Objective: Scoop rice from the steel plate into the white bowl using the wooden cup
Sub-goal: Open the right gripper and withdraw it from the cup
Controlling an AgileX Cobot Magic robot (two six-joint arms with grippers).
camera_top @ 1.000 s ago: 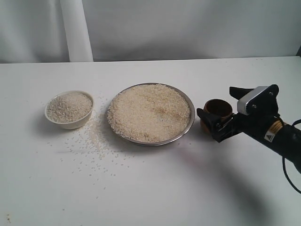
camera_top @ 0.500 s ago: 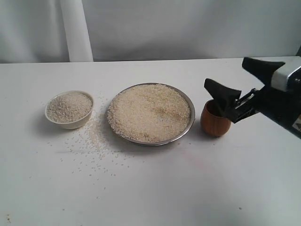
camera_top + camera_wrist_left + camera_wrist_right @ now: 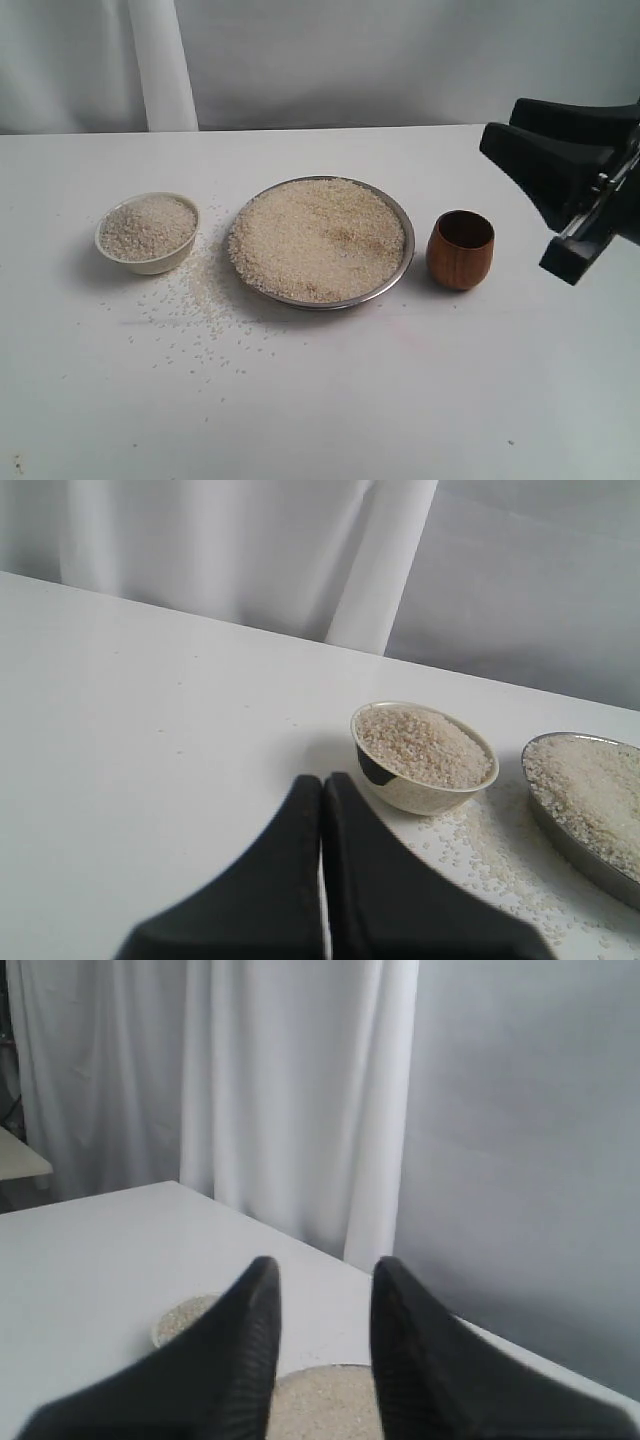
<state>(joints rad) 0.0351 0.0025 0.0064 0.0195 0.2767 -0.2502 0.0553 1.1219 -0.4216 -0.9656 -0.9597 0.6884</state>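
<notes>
The steel plate (image 3: 400, 270) in the middle of the table is heaped with rice (image 3: 318, 238). To its left stands the white bowl (image 3: 150, 262), also full of rice. The wooden cup (image 3: 460, 250) stands upright and empty just right of the plate, held by nothing. My right gripper (image 3: 500, 130) is closing, partly open, raised above and to the right of the cup; the right wrist view shows its gripper (image 3: 325, 1270) with a narrow gap over the plate (image 3: 325, 1400). My left gripper (image 3: 322, 780) is shut on nothing, near the bowl (image 3: 420, 790), and is out of the exterior view.
Loose grains (image 3: 195, 300) are scattered on the white table between the bowl and the plate and toward the front. A white curtain (image 3: 160, 60) hangs behind the table's far edge.
My right gripper has let go of the wooden cup and risen up and to the right. The cup stays upright beside the plate.
</notes>
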